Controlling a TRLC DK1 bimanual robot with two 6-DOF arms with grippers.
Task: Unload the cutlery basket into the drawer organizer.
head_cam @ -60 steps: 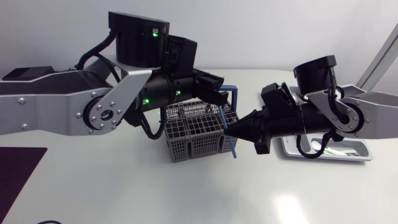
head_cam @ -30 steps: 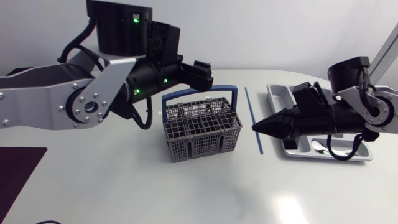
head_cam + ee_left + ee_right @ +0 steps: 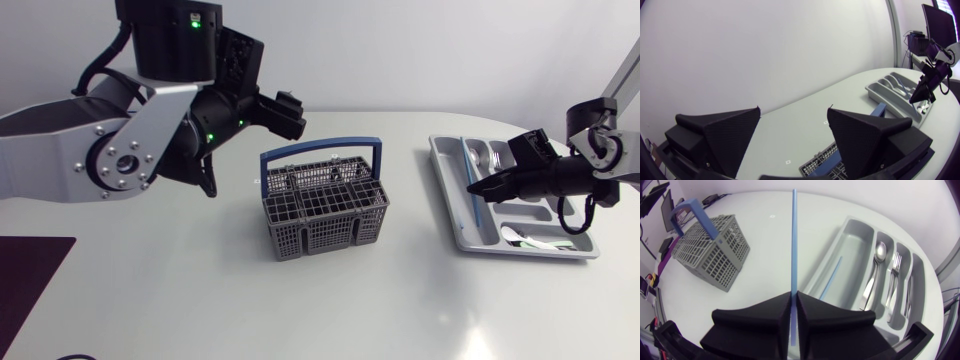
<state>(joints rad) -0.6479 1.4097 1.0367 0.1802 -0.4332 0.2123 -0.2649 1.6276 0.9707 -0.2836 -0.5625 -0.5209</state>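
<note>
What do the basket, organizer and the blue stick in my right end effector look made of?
Cutlery basket: matte grey plastic, judging by its moulded grid walls.
Drawer organizer: smooth grey plastic, probably, from its rounded moulded compartments.
Thin blue stick: likely plastic, evenly coloured; can't confirm.

Blue stick (image 3: 467,165) from basket (image 3: 325,215) to organizer (image 3: 446,195).

The left arm (image 3: 120,150) stood raised at the left side, its wrist angled toward the table's middle. The left gripper (image 3: 794,111) had its wedge fingers spread wide apart, holding nothing. The right arm (image 3: 600,165) lay low at the right side, and the right gripper (image 3: 794,296) was pinched tight on a thin blue straw (image 3: 793,240) that jutted ahead of its fingertips.
</note>
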